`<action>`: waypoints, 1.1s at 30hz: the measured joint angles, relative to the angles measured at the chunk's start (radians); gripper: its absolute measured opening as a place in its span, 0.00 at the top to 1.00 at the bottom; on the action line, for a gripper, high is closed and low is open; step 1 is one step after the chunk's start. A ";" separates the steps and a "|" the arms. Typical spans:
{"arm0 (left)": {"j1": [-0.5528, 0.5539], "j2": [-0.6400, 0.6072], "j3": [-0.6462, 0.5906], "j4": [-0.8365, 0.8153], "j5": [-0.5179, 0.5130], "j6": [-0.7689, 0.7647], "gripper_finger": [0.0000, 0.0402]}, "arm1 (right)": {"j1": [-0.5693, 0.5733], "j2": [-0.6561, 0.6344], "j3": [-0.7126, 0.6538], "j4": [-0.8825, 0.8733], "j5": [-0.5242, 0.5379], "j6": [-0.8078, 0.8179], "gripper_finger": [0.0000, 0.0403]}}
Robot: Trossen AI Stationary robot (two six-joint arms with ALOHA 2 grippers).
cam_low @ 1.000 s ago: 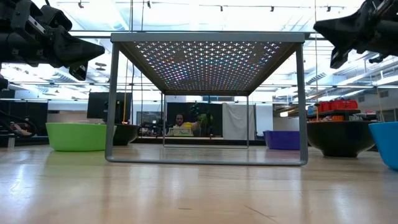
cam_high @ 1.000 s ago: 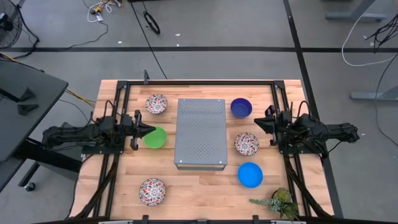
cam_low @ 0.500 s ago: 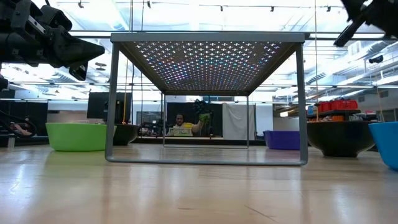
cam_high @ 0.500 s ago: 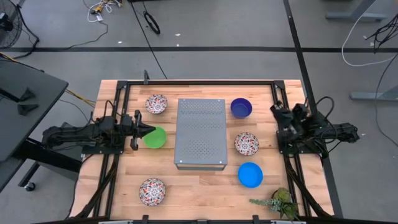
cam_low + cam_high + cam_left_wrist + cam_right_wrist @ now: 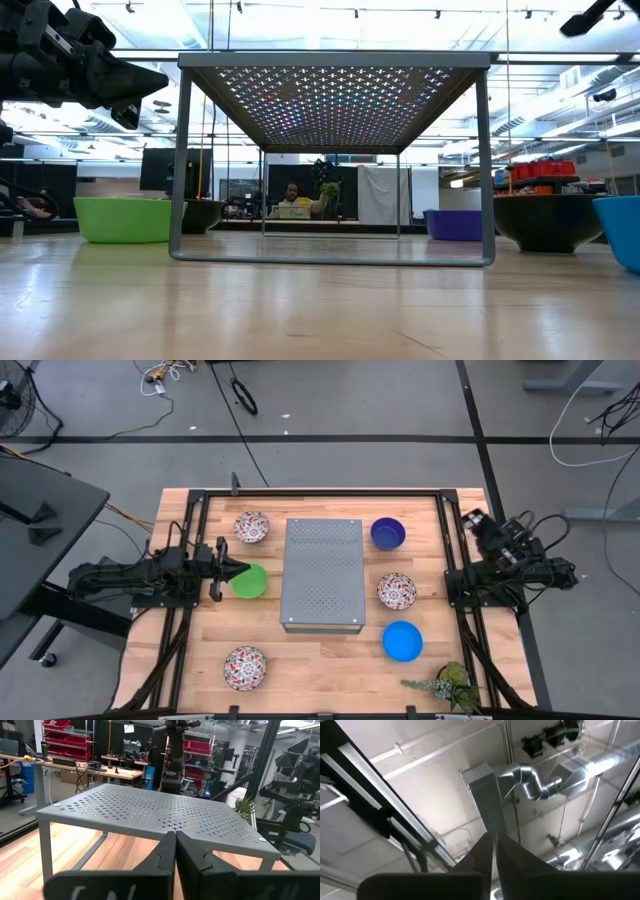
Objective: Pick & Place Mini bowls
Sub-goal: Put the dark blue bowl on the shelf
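Observation:
Six mini bowls rest on their bases on the wooden table: three floral ones (image 5: 251, 527) (image 5: 245, 667) (image 5: 396, 591), a green one (image 5: 249, 581), a navy one (image 5: 387, 533) and a bright blue one (image 5: 402, 640). My left gripper (image 5: 237, 571) is shut and empty. It points level toward the grey box and hangs above the green bowl's left rim. My right gripper (image 5: 469, 518) is shut and empty, raised at the table's right edge and tipped steeply upward; its wrist view shows only its fingers (image 5: 493, 840) against the ceiling.
A grey perforated metal box (image 5: 322, 573) stands on four legs in the table's middle, between the two groups of bowls. A small plant (image 5: 445, 682) sits at the near right corner. Dark rails (image 5: 300, 493) frame the table's left, far and right edges.
My right gripper has drawn back from over the floral bowl toward the table's right edge, risen, and tipped from nearly level to pointing steeply upward. It stays shut. The bowls have not moved.

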 joint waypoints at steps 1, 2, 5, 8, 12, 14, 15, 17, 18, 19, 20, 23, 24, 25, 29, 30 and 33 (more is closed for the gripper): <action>0.000 0.000 0.000 0.000 0.000 0.000 0.97 | 0.000 0.005 0.022 -0.013 0.001 -0.027 0.93; 0.000 0.000 0.000 0.000 0.000 0.000 0.97 | 0.000 0.012 0.045 -0.022 0.001 -0.052 0.93; 0.000 0.000 0.000 0.000 0.000 0.000 0.97 | 0.000 0.042 0.119 -0.036 0.002 -0.091 0.93; 0.000 0.000 0.000 0.000 0.000 0.000 0.97 | 0.000 0.084 0.199 -0.057 0.003 -0.095 0.93; 0.000 0.000 0.000 0.000 0.000 0.000 0.97 | 0.000 0.149 0.319 -0.123 0.001 -0.078 0.93; 0.000 0.000 0.000 0.000 0.000 0.000 0.97 | 0.000 0.182 0.382 -0.157 0.001 -0.062 0.93; 0.000 0.000 0.000 0.000 0.000 0.000 0.97 | 0.000 0.200 0.414 -0.167 0.000 -0.061 0.93; 0.000 0.000 0.000 0.000 0.000 0.000 0.97 | 0.000 0.236 0.475 -0.180 0.000 -0.069 0.93; 0.000 0.000 0.000 0.000 0.000 0.000 0.97 | 0.000 0.253 0.508 -0.187 0.001 -0.070 0.93; 0.000 0.000 0.000 0.000 0.000 0.000 0.97 | 0.000 0.271 0.539 -0.195 0.001 -0.072 0.93; 0.000 0.000 0.000 0.000 0.000 0.000 0.97 | 0.000 0.289 0.571 -0.202 0.001 -0.072 0.93; 0.000 0.000 0.000 0.000 0.000 0.000 0.97 | 0.000 0.342 0.664 -0.215 0.001 -0.074 0.93; 0.000 0.000 0.000 0.000 0.000 0.000 0.97 | 0.000 0.359 0.694 -0.218 0.001 -0.083 0.93; 0.000 0.000 0.000 0.000 0.000 0.000 0.97 | 0.000 0.376 0.723 -0.228 0.001 -0.096 0.93; 0.000 0.000 0.000 0.000 0.000 0.000 0.97 | 0.000 0.445 0.844 -0.268 0.001 -0.158 0.93; 0.000 0.000 0.000 0.000 0.000 0.000 0.97 | 0.000 0.462 0.874 -0.276 0.001 -0.170 0.93; 0.000 0.000 0.000 0.000 0.000 0.000 0.97 | 0.000 0.515 0.966 -0.294 0.001 -0.198 0.93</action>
